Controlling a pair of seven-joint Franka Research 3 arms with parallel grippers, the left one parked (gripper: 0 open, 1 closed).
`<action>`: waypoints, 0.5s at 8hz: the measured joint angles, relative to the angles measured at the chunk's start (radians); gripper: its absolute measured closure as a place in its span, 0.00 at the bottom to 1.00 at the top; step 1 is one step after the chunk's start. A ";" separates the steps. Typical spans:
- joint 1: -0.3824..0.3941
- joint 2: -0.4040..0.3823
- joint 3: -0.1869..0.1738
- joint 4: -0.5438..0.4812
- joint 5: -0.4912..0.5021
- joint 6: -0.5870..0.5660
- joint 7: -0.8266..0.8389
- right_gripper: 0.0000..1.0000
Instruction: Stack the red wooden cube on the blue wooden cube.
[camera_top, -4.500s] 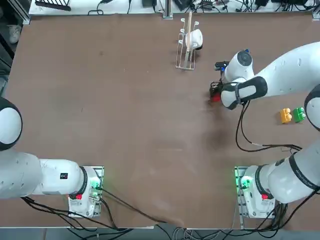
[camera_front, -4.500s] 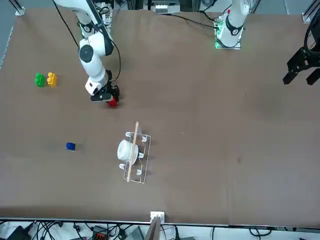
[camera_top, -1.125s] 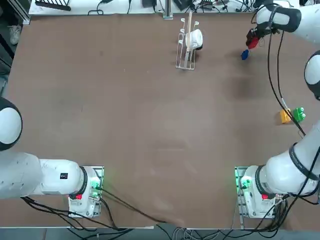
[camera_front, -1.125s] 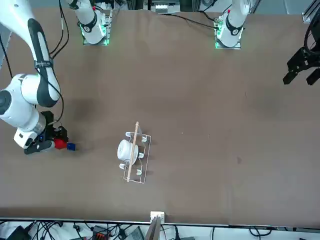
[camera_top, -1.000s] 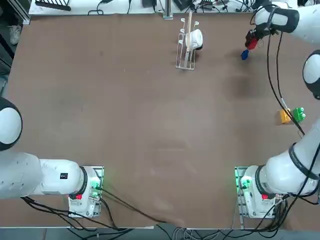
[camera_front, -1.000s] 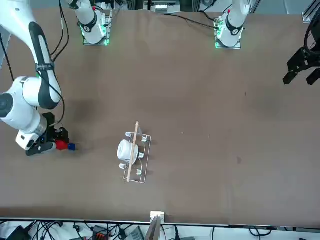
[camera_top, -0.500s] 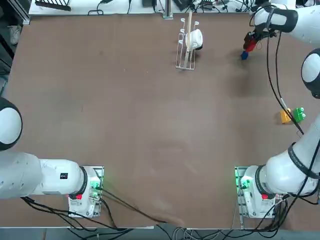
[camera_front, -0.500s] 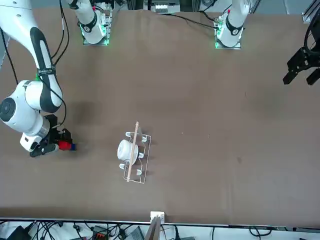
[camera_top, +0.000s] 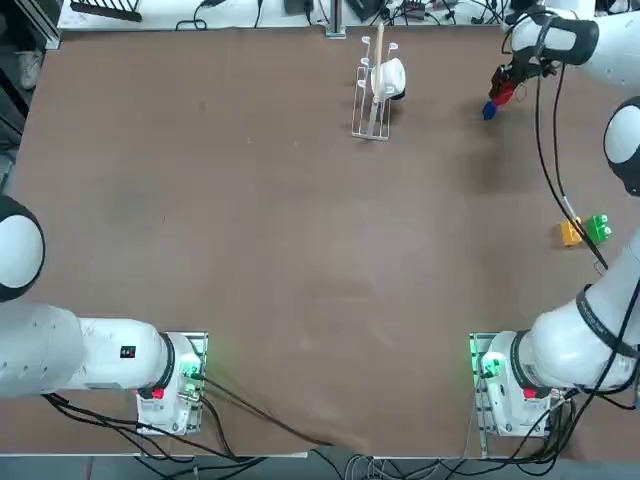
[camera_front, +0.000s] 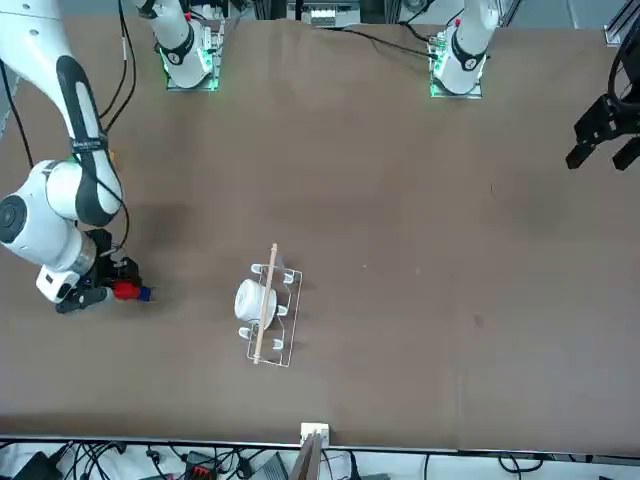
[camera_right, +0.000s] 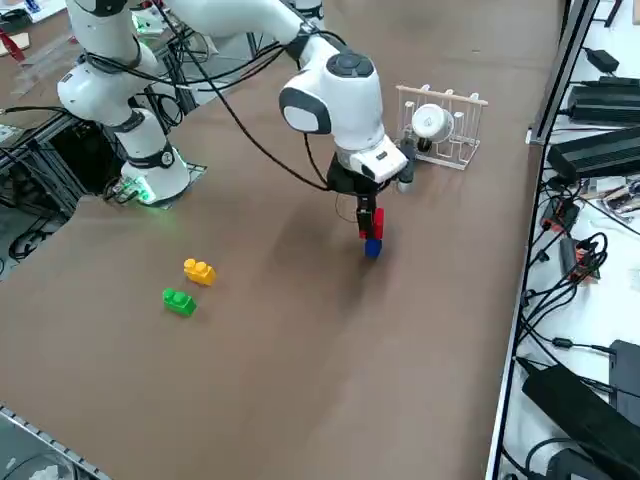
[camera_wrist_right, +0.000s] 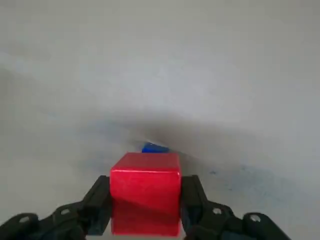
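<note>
My right gripper (camera_wrist_right: 146, 197) is shut on the red wooden cube (camera_wrist_right: 145, 193), one black finger on each side of it. The blue wooden cube (camera_wrist_right: 154, 148) peeks out just behind the red one's upper edge. In the right side view the red wooden cube (camera_right: 371, 221) hangs directly above the blue wooden cube (camera_right: 372, 247), close over it; I cannot tell if they touch. From overhead the right gripper (camera_top: 504, 88) is at the far right of the table with the red wooden cube (camera_top: 502, 92) over the blue wooden cube (camera_top: 489, 110). The front view has the red wooden cube (camera_front: 125, 290) covering part of the blue wooden cube (camera_front: 144, 293).
A wire rack (camera_top: 373, 90) holding a white cup stands at the table's far edge, to the left of the cubes. A yellow studded block (camera_top: 571, 232) and a green studded block (camera_top: 598, 228) lie near the right edge, closer to the arm's base.
The right gripper, still holding the red cube, has shifted slightly over the last second and sits less squarely above the blue cube.
</note>
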 joint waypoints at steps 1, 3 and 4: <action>0.000 0.006 0.000 0.000 0.000 0.000 -0.003 0.30; 0.000 0.017 0.003 0.000 0.000 0.001 -0.006 0.30; 0.000 0.021 0.004 0.000 0.000 0.001 -0.007 0.30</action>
